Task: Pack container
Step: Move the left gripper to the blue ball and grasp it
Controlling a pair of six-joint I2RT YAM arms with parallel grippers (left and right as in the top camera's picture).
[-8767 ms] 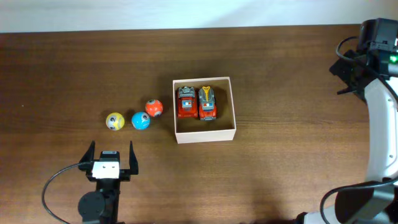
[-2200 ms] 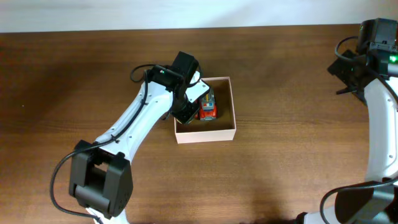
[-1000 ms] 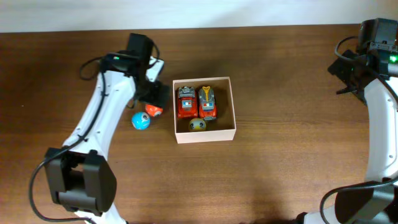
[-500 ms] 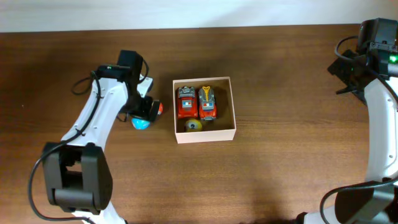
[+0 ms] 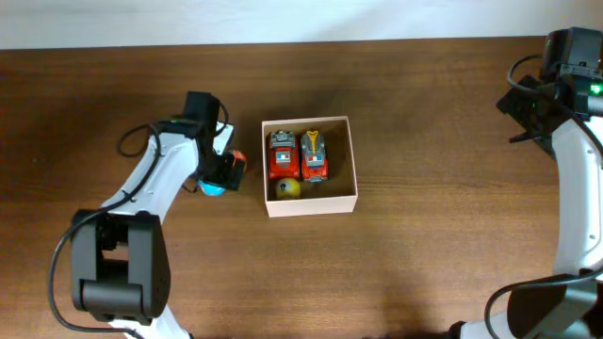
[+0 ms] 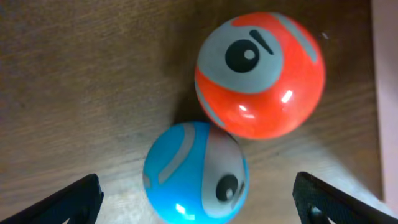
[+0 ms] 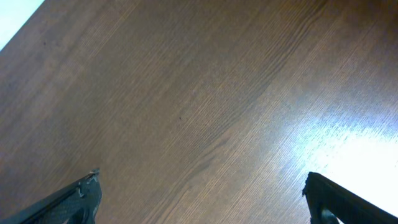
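The container [image 5: 311,202] is a small white-walled box at the table's middle. It holds two red toy cars [image 5: 298,154] and a yellow ball [image 5: 288,187]. A blue ball [image 6: 196,172] and an orange ball [image 6: 260,75] lie touching on the table just left of the box. My left gripper [image 5: 221,174] hangs over them, open, with the blue ball between its fingertips [image 6: 74,199] and untouched. In the overhead view the blue ball [image 5: 212,187] peeks out below the gripper. My right gripper [image 7: 202,199] is open and empty at the far right.
The box's white wall shows at the right edge of the left wrist view [image 6: 385,93]. The right arm [image 5: 570,141] stands along the table's right edge over bare brown wood.
The left arm left the yellow ball in the box and came back left. It has now lowered over the blue and orange balls. The right arm has not moved.
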